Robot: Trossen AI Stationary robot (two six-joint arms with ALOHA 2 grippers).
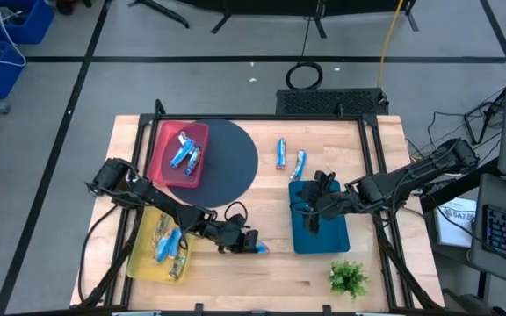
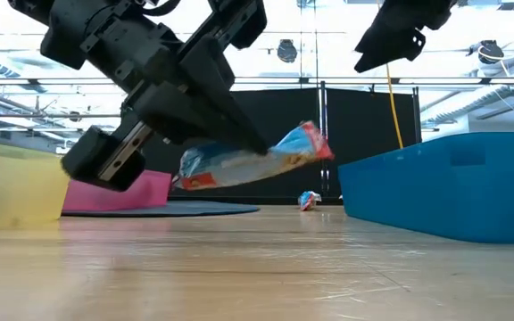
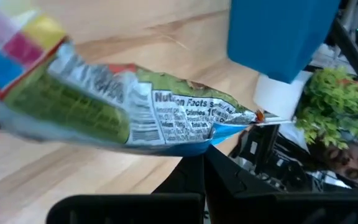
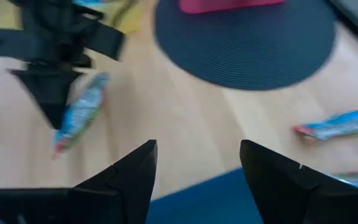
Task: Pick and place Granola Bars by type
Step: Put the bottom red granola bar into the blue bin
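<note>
Left tool (image 1: pixel 251 245) clamped shut, low over table; right tool (image 1: pixel 314 209) part open, hovering.

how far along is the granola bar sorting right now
Partly done. Two bars lie in the red tray and a few in the yellow tray; the blue tray looks empty. The left gripper is shut on one bar, held above the table. Two bars remain loose on the table. The right gripper hangs open over the blue tray.

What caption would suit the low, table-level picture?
Left gripper lifts a granola bar off the wooden table, between yellow tray and blue bin.
</note>
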